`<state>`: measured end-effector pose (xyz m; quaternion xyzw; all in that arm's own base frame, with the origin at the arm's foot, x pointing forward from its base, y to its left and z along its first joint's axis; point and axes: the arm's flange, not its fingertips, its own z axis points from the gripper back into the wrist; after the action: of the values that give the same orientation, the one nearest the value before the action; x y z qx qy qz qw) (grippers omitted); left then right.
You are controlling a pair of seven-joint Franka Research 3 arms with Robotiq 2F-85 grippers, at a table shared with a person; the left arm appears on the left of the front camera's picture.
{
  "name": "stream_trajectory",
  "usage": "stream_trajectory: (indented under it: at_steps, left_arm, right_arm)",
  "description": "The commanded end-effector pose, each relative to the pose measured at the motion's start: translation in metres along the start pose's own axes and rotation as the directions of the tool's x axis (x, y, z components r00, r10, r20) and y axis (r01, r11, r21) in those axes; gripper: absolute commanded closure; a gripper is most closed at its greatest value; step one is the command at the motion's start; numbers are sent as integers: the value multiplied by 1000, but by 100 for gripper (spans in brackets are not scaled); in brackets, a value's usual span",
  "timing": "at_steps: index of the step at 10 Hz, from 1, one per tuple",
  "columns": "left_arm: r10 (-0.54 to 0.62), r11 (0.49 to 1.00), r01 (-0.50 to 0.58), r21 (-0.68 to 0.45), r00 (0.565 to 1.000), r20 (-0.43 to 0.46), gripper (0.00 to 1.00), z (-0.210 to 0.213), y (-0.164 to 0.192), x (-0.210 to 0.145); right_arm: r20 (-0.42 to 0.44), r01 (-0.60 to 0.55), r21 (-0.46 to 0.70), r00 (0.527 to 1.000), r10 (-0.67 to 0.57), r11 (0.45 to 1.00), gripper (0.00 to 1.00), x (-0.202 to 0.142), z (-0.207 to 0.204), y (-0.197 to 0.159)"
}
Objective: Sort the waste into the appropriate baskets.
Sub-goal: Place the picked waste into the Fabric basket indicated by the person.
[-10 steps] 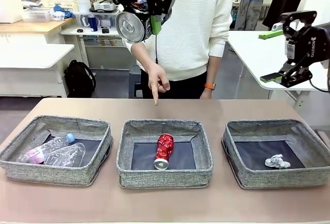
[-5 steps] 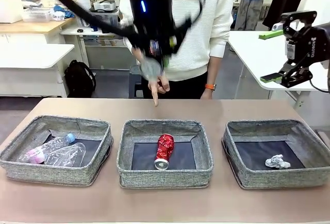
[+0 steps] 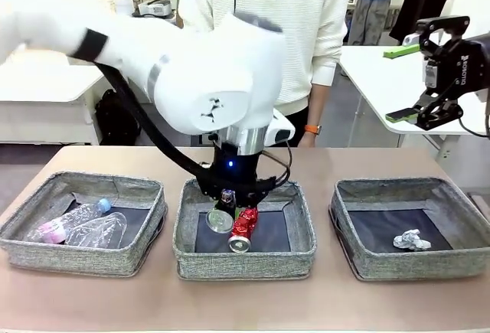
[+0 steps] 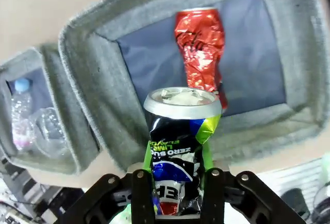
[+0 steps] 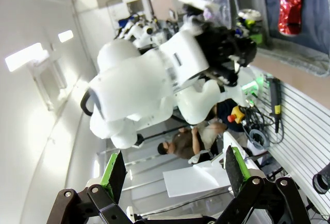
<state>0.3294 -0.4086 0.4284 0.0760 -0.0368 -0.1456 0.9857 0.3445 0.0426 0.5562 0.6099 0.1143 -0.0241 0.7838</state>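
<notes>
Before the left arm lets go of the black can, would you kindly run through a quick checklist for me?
1. Left gripper holds the black can firmly between its fingers: ok.
2. Can is over the middle basket, which already holds the red can: ok.
3. Black can low enough to drop softly: cannot tell; it looks near the basket floor in the front view.
4. Room on the floor beside the red can: ok.
5. Right gripper open and well away, off to the side: ok.
6. Person's hand outside the basket: ok.
</notes>
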Motion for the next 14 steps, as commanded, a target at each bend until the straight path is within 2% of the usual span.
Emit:
stream_trajectory:
  at_steps: [1, 4, 5, 6, 7, 12, 14]
  left_arm:
    - [37, 999, -37, 0, 999, 7, 63, 20, 4, 12]
    - [50, 999, -50, -13, 999, 1, 63, 19, 5, 12]
    - [43, 998, -43, -37, 999, -15, 18, 19, 6, 13]
    - [45, 998, -46, -47, 999, -16, 4, 19, 6, 13]
    - [47, 997, -48, -57, 999, -20, 0, 19, 6, 14]
    - [42, 997, -43, -68, 999, -26, 0, 19, 8, 14]
    - [40, 990, -44, -134, 999, -30, 0, 28, 17, 14]
  right_arm:
    - [-4, -19, 19, 1000, 19, 1000, 0, 0, 0, 2]
    - [-4, -19, 19, 1000, 19, 1000, 0, 0, 0, 2]
    - [-4, -19, 19, 1000, 19, 1000, 0, 0, 0, 2]
    - [-4, -19, 19, 1000, 19, 1000, 0, 0, 0, 2]
    - [-4, -19, 19, 1000, 19, 1000, 0, 0, 0, 2]
    - [-4, -19, 19, 1000, 19, 1000, 0, 0, 0, 2]
    - [-4, -19, 19, 1000, 19, 1000, 0, 0, 0, 2]
